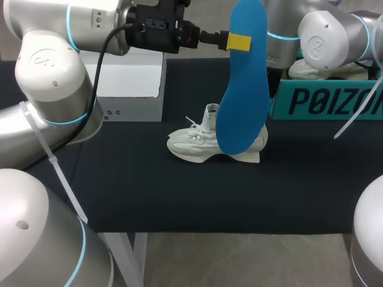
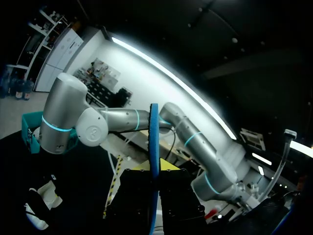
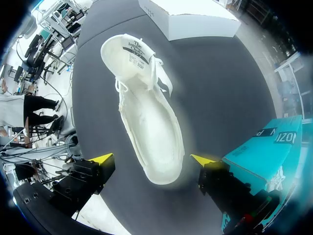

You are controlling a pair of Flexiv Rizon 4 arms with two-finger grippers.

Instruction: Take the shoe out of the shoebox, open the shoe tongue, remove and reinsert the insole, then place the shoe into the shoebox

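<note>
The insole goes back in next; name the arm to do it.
Left: the left gripper holds the blue insole upright near the white shoe; the right gripper hangs open over the shoe, empty.

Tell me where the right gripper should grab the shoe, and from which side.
Probably across the heel sides, coming straight down. The shoe sits sole-down under the open right gripper, its narrow heel end lined up between the fingers. Stay off the raised tongue; the opening must stay free for the insole.

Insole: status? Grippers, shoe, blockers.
Left gripper shut on blue insole, held up above table. Right gripper open, hovering over white shoe on table. No blockers seen near shoe.
</note>
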